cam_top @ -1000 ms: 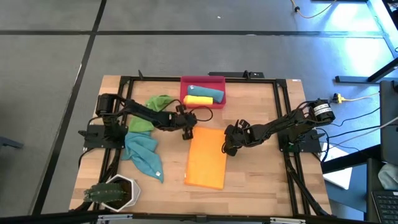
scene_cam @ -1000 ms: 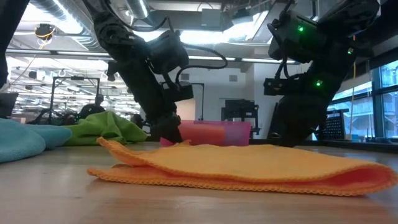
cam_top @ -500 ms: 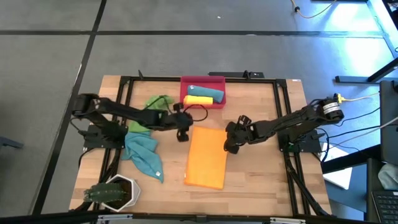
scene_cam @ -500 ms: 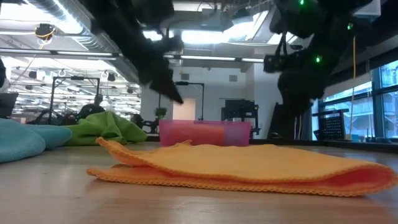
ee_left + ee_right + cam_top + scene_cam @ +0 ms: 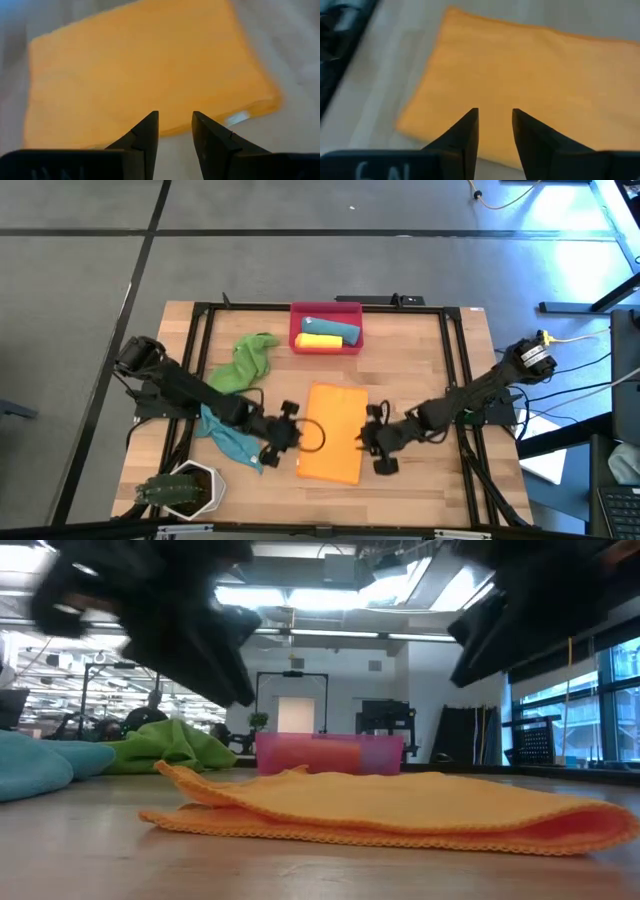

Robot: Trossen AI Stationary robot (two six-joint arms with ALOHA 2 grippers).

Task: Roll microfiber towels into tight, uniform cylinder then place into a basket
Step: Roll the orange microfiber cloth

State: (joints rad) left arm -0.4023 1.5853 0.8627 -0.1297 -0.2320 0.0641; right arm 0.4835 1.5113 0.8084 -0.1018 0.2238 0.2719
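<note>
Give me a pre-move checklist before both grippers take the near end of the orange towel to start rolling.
1. Orange towel folded, lying flat on the table: ok.
2. Left gripper beside the towel's near left edge, open, empty: ok.
3. Right gripper beside the near right edge, open, empty: ok.
4. Basket has room beside the rolled teal towel and yellow towel: ok.
5. Fingers low enough to catch the edge: not yet.

Orange towel (image 5: 333,430), between the two pincers: soft matt cloth, fine nap, stitched hem. Table (image 5: 420,360): pale wood, visible grain, dull finish. Basket (image 5: 327,311): smooth translucent pink plastic. Gripper fingers (image 5: 145,135): matt black plastic.
</note>
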